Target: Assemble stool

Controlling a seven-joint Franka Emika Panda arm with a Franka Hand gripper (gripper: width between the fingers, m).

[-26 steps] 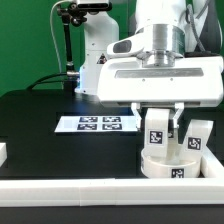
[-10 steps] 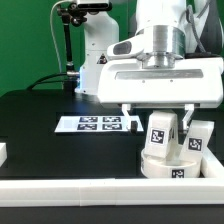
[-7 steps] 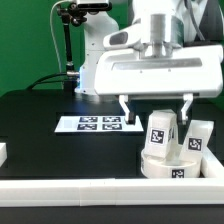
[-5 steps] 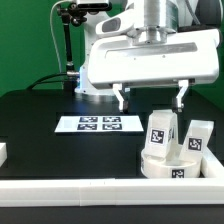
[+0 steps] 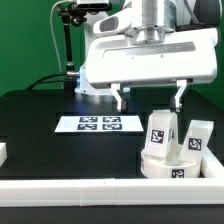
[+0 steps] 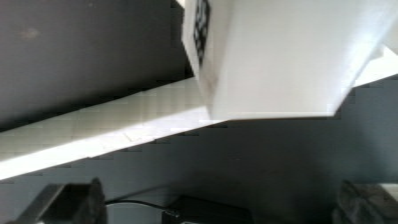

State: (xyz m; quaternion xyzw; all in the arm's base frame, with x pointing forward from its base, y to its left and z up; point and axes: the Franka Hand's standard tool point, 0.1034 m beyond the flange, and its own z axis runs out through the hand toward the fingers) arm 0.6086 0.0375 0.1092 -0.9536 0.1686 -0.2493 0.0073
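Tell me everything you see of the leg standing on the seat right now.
The leg is a short, blocky white piece that looks like plastic, with a black-and-white square tag on the face toward the exterior camera. It stands roughly upright on the round seat, near the exterior view's right. A second leg stands close beside it. The hand hangs open above it, touching nothing.

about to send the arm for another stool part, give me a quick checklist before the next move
1. Gripper open and empty: ok.
2. Gripper raised clear above the standing leg: ok.
3. That leg upright on the round seat: ok; fully seated in its hole: cannot tell.
4. Second leg upright at the exterior view's right of the first: no, it leans to the right; whether it sits on the seat: cannot tell.
5. Marker board flat and apart from the parts: ok.
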